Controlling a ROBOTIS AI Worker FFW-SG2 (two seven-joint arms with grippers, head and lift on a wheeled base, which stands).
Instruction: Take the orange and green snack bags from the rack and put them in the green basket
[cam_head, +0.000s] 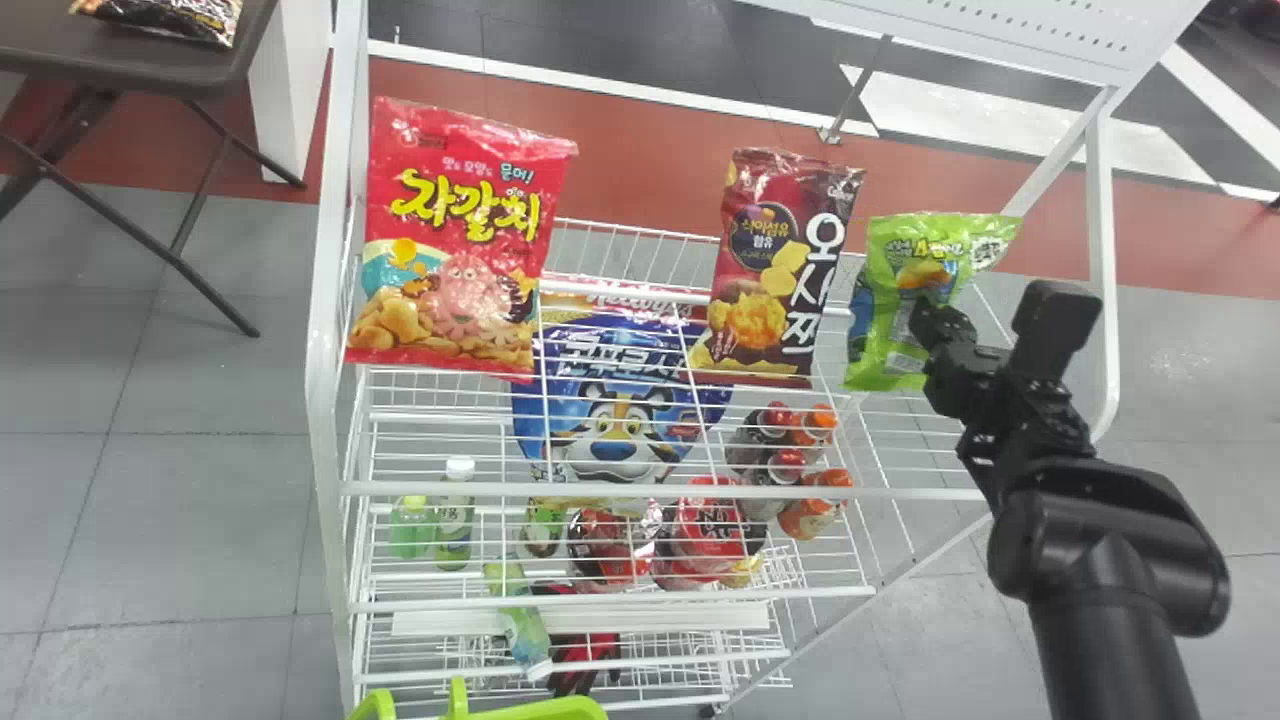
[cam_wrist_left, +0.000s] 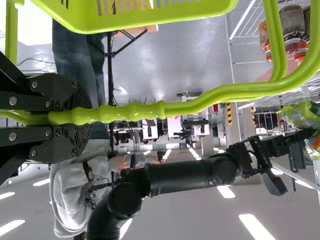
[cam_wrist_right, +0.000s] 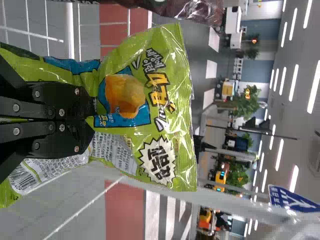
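Near: my left claw (cam_wrist_left: 82, 117) is closed round the green basket (cam_head: 545, 710)'s handle (cam_wrist_left: 215, 95) | mid: my right claw (cam_head: 922, 318) has the green snack bag (cam_head: 880, 360) pinched at the rack (cam_head: 325, 300)'s right end, dark red bag (cam_head: 760, 290) beside it, red bag (cam_head: 460, 230) farther left | far left: dark packet (cam_head: 185, 20).

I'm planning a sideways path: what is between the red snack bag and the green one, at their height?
The maroon snack bag stands between the red bag and the green bag, as the head view shows.
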